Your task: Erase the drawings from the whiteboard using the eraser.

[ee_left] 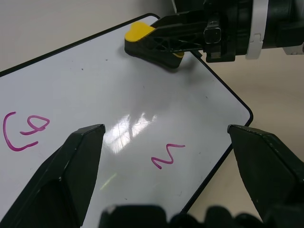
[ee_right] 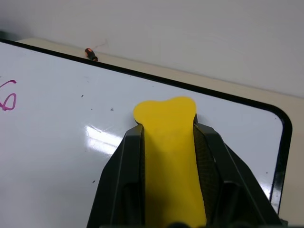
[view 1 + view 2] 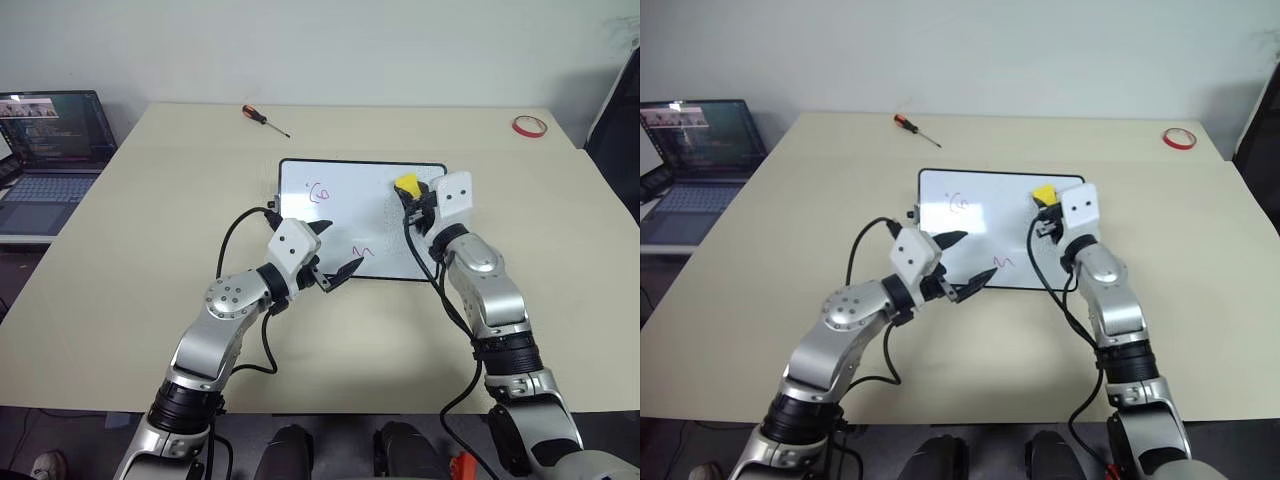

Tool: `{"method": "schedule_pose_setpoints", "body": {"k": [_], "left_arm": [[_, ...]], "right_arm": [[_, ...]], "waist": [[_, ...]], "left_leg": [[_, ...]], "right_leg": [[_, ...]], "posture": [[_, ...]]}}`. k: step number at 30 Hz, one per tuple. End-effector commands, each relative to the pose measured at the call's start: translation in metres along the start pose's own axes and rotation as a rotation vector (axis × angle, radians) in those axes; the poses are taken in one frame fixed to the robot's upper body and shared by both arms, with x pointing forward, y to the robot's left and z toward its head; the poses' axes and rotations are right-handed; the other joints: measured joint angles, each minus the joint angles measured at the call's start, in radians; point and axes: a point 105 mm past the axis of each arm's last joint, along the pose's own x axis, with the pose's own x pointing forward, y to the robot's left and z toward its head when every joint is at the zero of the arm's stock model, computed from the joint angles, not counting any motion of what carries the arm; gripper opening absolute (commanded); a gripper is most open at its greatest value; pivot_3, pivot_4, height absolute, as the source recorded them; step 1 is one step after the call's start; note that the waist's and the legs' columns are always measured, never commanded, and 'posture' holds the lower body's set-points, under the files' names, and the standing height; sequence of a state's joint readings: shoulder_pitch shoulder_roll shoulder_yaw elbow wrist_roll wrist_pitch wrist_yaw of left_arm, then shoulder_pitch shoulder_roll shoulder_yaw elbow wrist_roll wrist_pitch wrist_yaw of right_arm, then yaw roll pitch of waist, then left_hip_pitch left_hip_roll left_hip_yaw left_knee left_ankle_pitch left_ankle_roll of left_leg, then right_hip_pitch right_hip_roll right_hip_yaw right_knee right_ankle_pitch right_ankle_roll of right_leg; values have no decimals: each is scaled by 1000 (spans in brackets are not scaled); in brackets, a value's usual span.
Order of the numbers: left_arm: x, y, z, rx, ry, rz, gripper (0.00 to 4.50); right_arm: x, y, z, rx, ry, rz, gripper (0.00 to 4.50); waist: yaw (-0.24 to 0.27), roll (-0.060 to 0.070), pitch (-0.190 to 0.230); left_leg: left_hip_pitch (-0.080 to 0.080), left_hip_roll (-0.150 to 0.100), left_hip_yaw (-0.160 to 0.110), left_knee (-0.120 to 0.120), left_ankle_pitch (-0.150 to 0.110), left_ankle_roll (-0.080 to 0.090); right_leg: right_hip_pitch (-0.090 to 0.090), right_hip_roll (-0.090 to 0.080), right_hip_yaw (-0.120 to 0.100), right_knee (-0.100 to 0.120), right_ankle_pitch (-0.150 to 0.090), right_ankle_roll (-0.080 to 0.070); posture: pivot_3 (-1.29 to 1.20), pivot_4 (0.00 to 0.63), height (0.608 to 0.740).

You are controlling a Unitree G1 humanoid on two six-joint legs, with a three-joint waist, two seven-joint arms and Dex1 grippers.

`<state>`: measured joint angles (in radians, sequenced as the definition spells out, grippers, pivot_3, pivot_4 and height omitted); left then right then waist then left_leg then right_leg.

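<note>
The whiteboard [image 3: 350, 205] stands tilted on the beige table. It carries red drawings: a "6"-like mark [image 3: 320, 192] on its left part and a wavy "m" [image 3: 362, 250] near its front edge. My right gripper [image 3: 410, 192] is shut on the yellow eraser [image 3: 406, 184], pressed to the board's far right part. The right wrist view shows the eraser [image 2: 166, 142] squeezed between both fingers. My left gripper [image 3: 342, 247] stands open over the board's front edge. Between its fingers in its wrist view lies the "m" [image 1: 167, 154].
An orange-handled screwdriver [image 3: 265, 118] lies at the table's far side. A red tape ring [image 3: 529, 126] sits at the far right corner. An open laptop [image 3: 50, 150] stands on a separate surface to the left.
</note>
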<state>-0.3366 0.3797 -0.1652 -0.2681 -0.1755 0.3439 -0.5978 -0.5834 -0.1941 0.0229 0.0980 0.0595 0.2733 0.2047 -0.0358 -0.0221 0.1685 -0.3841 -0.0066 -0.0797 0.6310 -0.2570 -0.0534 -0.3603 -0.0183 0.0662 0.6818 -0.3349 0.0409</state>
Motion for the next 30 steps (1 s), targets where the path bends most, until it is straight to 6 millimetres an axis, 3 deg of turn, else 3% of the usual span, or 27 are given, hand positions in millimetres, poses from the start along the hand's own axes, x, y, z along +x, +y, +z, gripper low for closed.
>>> {"method": "schedule_pose_setpoints", "body": {"k": [1, 7, 17, 23, 26, 30], "left_arm": [[-2, -1, 12, 26, -38, 4, 4500], [-4, -2, 12, 22, -36, -1, 4500], [-6, -5, 11, 9, -35, -4, 4500], [-7, -6, 10, 5, -32, -6, 4500], [-7, -4, 10, 7, -30, 4, 4500], [-24, -1, -6, -49, 8, 65, 4500]], "right_arm": [[3, -5, 12, -22, -29, -14, 1075], [-5, -11, -4, -52, 60, -16, 1075], [-50, -28, -50, -120, 292, -30, 1075], [-58, -21, -49, -90, 287, -25, 1075], [-55, -15, -38, -54, 223, -5, 1075], [-57, -2, -18, -101, 80, 76, 1075]], "waist": [[0, 0, 0], [1, 0, 0], [6, -2, -1], [4, -2, -1], [3, -2, -1], [-1, -1, -1]], "left_leg": [[0, 0, 0, 0, 0, 0], [0, 0, 0, 0, 0, 0], [4, 0, -4, 4, 0, 0], [4, 0, -5, 8, 0, 0], [4, 0, -5, 8, 0, 0], [3, 0, -4, 8, 0, 0]], "right_leg": [[0, 0, 0, 0, 0, 0], [0, 0, 0, 0, 0, 0], [7, 0, 0, 0, 0, 0], [9, 0, 0, 0, 1, 1], [9, 0, 0, 0, 1, 1], [7, 0, 0, 0, 1, 1]], "posture": [[0, 150, 740], [0, 150, 740], [0, 150, 740], [0, 150, 740], [0, 150, 740], [0, 150, 740]]}}
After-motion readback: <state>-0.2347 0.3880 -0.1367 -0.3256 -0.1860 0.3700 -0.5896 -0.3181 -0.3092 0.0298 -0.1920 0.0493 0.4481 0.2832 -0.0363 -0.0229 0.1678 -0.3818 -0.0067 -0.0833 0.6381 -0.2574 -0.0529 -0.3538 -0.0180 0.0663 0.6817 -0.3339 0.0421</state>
